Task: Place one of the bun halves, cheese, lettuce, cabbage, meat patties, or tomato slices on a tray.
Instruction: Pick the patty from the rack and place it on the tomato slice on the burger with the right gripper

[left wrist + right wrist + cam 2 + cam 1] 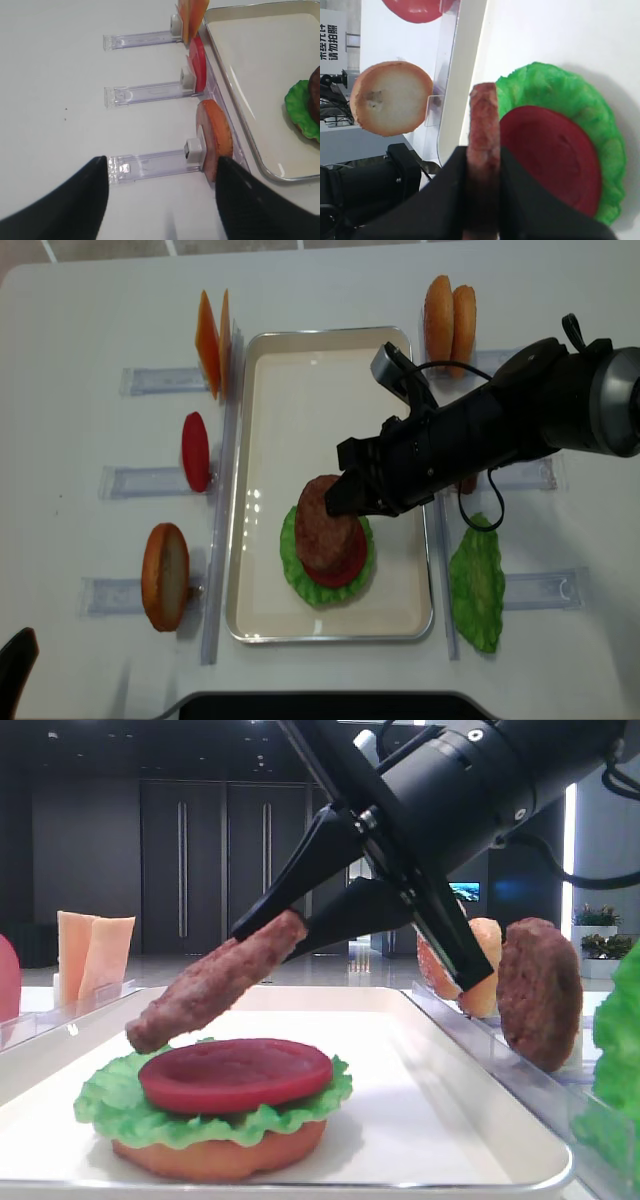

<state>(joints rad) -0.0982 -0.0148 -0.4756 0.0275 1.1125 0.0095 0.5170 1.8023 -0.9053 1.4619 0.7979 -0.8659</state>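
Observation:
My right gripper (290, 935) is shut on a dark-brown meat patty (215, 982), gripping it by the edge so it slants down to the left. It hangs just above a stack on the white tray (400, 1120): a flat bun half (220, 1152), green lettuce (120, 1095) and a red tomato slice (235, 1072). From above, the patty (322, 520) covers most of that stack. My left gripper (162, 162) stands open over bare table, left of the tray, with nothing between its fingers. Just ahead of it a bun half (217, 137) stands in a clear rack.
Clear racks flank the tray. On the left stand cheese slices (212, 340), a tomato slice (195, 450) and a bun half (165, 575). On the right are two bun halves (448, 312), another patty (538, 992) and a lettuce leaf (477, 585).

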